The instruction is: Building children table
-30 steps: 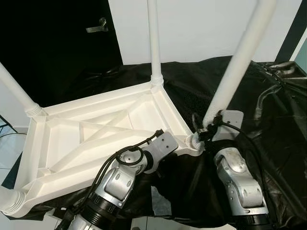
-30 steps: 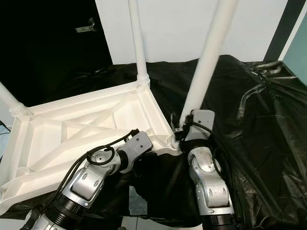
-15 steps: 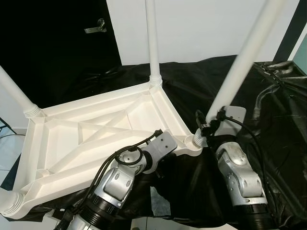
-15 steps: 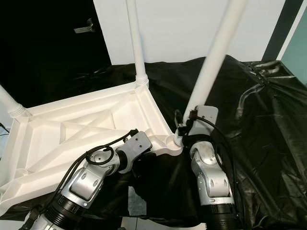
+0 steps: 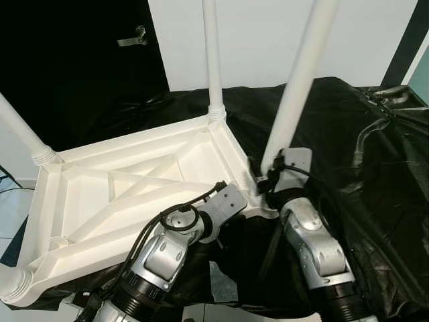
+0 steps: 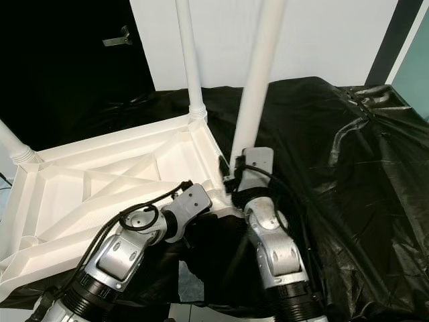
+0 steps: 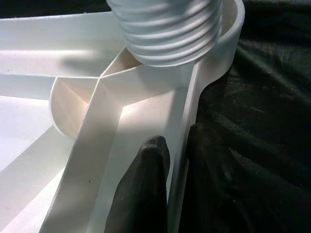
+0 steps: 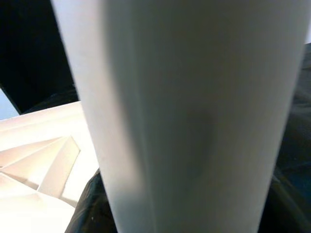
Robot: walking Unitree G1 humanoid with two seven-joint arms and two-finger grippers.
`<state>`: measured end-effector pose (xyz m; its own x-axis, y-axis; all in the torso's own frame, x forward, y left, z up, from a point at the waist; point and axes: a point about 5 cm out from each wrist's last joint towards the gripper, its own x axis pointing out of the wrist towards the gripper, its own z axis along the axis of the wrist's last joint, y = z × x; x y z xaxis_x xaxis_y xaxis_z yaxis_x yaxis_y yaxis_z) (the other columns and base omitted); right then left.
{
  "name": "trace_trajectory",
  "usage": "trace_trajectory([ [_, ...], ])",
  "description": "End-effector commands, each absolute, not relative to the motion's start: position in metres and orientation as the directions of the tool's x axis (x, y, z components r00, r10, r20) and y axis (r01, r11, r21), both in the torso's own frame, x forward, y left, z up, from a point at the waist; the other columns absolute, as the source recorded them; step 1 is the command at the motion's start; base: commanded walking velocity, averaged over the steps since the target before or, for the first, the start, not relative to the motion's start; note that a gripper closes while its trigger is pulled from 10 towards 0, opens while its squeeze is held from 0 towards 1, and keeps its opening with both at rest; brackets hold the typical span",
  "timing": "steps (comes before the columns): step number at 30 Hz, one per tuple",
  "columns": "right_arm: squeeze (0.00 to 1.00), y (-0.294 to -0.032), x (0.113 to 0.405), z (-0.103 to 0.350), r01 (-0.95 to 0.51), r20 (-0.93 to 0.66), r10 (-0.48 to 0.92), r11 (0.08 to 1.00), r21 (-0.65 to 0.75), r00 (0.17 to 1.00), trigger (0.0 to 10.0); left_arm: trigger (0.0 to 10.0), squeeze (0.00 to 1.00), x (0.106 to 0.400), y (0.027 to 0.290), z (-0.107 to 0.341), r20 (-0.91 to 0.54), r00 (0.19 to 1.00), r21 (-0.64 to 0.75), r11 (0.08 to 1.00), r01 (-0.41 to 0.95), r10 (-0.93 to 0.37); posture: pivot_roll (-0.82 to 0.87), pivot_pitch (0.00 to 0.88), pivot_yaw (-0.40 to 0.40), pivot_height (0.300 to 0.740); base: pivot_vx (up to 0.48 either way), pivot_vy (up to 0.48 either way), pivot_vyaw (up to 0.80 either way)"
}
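On a black sheet [image 5: 375, 174] lies the white plastic table top [image 5: 134, 194], upside down, ribbed underside up. Three legs already stand in corner sockets: far leg [image 5: 212, 54] upright at the back corner, another leg [image 5: 23, 134] at the left corner, and a stub [image 5: 15, 282] at the near left corner. Fourth leg [image 5: 298, 80] sits at the near right corner socket, leaning slightly right, threaded end [image 7: 170, 29] right at the socket ring. Right gripper [image 5: 268, 182] is at the base of this leg, wrist view up close against the white tube [image 8: 184, 111]; fingers hidden, cannot tell how wide they stand. Left gripper [image 7: 177, 184] pinches the table's edge rim near that same socket, one black finger [image 7: 146, 184] inside the rim and the other outside, narrow grip on the wall. White wall and dark door behind.
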<state>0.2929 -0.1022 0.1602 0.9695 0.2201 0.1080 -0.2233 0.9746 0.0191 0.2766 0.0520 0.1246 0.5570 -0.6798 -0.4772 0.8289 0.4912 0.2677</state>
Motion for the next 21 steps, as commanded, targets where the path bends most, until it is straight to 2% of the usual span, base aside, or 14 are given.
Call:
trace_trajectory([
  [1, 0.00, -0.107, 0.290, 0.145, -0.207, 0.032, 0.206, 0.978, 0.018, 0.978, 10.0, 10.0, 0.00, 0.280, 0.065, 0.123, -0.490, 0.622, 0.302, 0.551, 0.778, -0.611, 0.05, 0.000, 0.060, 0.740, 0.000, 0.000, 0.00],
  [7, 0.00, -0.117, 0.286, 0.142, -0.148, 0.017, 0.147, 0.988, 0.050, 0.989, 10.0, 10.0, 0.00, 0.281, 0.065, 0.123, -0.487, 0.623, 0.307, 0.548, 0.778, -0.612, 0.04, 0.000, 0.060, 0.740, 0.000, 0.000, 0.00],
  [12, 0.00, -0.133, 0.288, 0.138, -0.057, -0.012, 0.060, 0.986, 0.158, 0.998, 10.0, 10.0, 0.00, 0.282, 0.065, 0.123, -0.486, 0.623, 0.307, 0.548, 0.778, -0.613, 0.04, 0.000, 0.064, 0.740, 0.000, 0.000, 0.00],
  [16, 0.00, -0.136, 0.290, 0.138, -0.053, -0.017, 0.056, 0.986, 0.160, 0.998, 10.0, 10.0, 0.00, 0.282, 0.064, 0.124, -0.485, 0.623, 0.308, 0.547, 0.779, -0.614, 0.04, 0.000, 0.065, 0.740, 0.000, 0.000, 0.00],
  [21, 0.00, -0.128, 0.293, 0.134, -0.110, -0.033, 0.115, 0.986, 0.129, 0.993, 10.0, 10.0, 0.00, 0.283, 0.064, 0.124, -0.483, 0.625, 0.309, 0.548, 0.777, -0.613, 0.04, 0.000, 0.065, 0.740, 0.000, 0.000, 0.00],
])
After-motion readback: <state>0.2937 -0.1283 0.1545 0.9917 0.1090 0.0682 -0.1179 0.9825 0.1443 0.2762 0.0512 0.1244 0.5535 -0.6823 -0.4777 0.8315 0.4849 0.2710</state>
